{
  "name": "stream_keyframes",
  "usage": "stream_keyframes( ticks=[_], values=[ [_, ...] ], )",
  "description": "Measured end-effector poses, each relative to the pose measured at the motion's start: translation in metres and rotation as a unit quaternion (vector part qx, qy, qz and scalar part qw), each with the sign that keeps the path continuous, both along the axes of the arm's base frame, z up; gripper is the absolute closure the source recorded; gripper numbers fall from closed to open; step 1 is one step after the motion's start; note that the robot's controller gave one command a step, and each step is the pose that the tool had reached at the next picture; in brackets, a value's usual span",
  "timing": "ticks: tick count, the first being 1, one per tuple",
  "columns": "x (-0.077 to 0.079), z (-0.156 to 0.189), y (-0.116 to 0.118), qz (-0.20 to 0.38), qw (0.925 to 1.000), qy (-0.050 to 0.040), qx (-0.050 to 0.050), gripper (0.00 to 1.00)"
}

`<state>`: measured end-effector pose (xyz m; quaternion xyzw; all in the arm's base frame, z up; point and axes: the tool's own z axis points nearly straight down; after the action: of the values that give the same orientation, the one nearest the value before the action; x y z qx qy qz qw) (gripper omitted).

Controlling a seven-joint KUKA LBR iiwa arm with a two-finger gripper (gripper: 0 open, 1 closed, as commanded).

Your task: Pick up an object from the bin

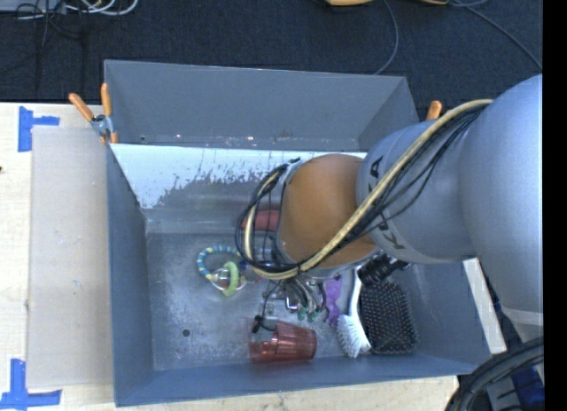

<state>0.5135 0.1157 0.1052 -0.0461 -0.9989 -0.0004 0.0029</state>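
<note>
My gripper (285, 301) hangs below the arm's orange cover, near the front middle of the bin. It sits just above a red translucent cup (283, 345) that lies on its side by the front wall. Right beside the gripper, on its right, is a purple thing (334, 294), partly hidden. Further right lie a white brush (351, 331) and a black hairbrush (387, 316). To the gripper's left, a ring of pale blue and green beads (220, 268) rests on the bin floor.
A red thing (264, 221) peeks out behind the cables at the bin's middle back. The arm and its cables cover much of the right half of the bin. Bare floor shows at the front left.
</note>
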Motion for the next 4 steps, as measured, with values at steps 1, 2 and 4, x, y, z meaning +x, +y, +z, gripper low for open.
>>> stream_keyframes(
  ticks=[1,2,4],
  values=[
    [0.002,-0.006,-0.016,-0.003,1.0000,-0.0014,-0.001,0.00],
    [-0.026,-0.015,-0.005,0.007,1.0000,0.0021,-0.001,0.00],
    [-0.037,-0.030,-0.061,-0.105,0.9945,0.0014,-0.001,0.00]
  ],
)
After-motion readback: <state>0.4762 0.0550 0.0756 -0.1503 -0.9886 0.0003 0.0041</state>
